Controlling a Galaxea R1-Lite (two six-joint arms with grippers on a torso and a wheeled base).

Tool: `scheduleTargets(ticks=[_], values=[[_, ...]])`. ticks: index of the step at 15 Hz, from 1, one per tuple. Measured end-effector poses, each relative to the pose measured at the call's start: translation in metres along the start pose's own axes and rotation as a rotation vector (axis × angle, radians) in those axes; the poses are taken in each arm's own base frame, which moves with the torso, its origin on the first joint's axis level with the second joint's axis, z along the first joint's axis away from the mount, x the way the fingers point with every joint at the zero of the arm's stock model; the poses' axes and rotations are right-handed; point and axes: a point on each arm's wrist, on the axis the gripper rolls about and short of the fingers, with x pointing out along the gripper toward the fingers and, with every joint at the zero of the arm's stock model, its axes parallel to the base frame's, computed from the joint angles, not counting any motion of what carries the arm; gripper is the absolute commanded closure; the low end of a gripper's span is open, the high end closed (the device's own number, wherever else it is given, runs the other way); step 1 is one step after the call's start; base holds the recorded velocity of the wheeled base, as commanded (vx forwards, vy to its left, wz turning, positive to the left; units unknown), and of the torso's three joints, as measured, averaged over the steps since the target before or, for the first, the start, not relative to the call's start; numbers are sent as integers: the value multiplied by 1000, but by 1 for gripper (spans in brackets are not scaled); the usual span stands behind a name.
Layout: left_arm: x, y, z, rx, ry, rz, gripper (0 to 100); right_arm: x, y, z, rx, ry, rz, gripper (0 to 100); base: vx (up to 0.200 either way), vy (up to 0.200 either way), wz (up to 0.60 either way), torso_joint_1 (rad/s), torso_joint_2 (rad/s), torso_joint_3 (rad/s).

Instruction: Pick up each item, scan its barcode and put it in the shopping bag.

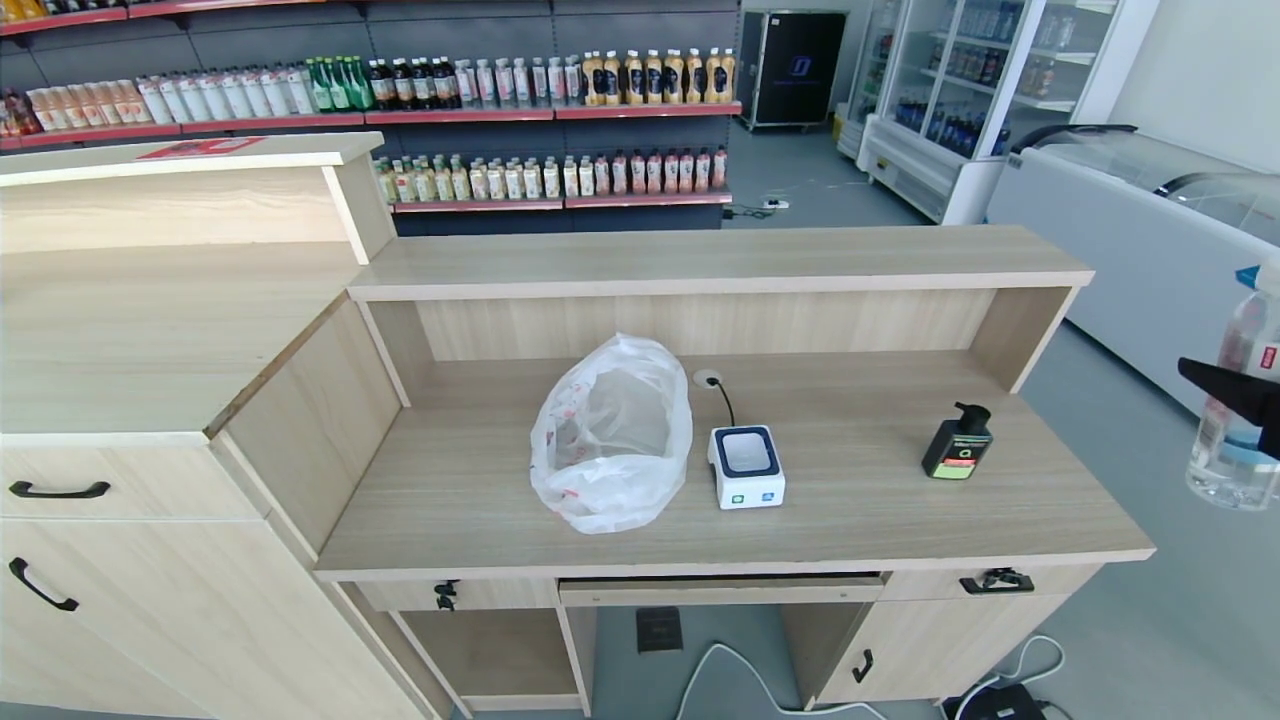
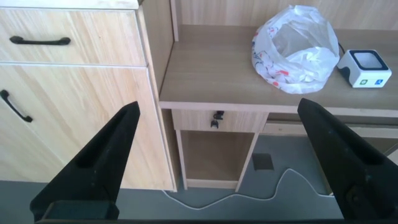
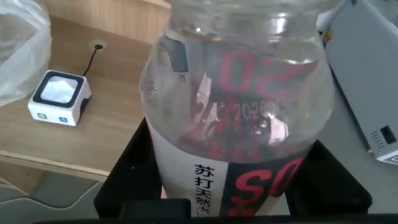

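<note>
Right gripper (image 1: 1262,416) clamped on clear water bottle (image 3: 236,93), held off the counter's (image 1: 860,525) right end (well apart from scanner (image 1: 746,465) and shopping bag (image 1: 610,435)). Left gripper (image 2: 219,111) spread wide, holding nothing.

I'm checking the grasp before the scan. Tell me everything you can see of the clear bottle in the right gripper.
The clear bottle is see-through plastic with a whitish cap and a label in white, black and red. It looks to hold clear liquid. It hangs roughly upright in the air, beyond the right end of the counter, apart from it. The right gripper clamps it around the label; nothing else touches it.
</note>
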Motion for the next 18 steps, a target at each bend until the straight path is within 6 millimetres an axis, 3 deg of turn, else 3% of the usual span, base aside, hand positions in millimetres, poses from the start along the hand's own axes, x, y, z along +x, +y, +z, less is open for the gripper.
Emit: scheduleTargets(ticks=[4,9,13,18], values=[[0,0,0,0,0,0,0,-6,-1,3,-80,-50,-36,100,0,0,0,0,0,0],[0,0,0,0,0,0,0,1,-8,9,-75,18,-272,100,0,0,600,1,3,0],[0,0,0,0,0,0,0,18,-16,10,-42,42,-356,100,0,0,600,4,4,4],[0,0,0,0,0,0,0,56,-21,3,-81,-37,-349,100,0,0,0,0,0,0]])
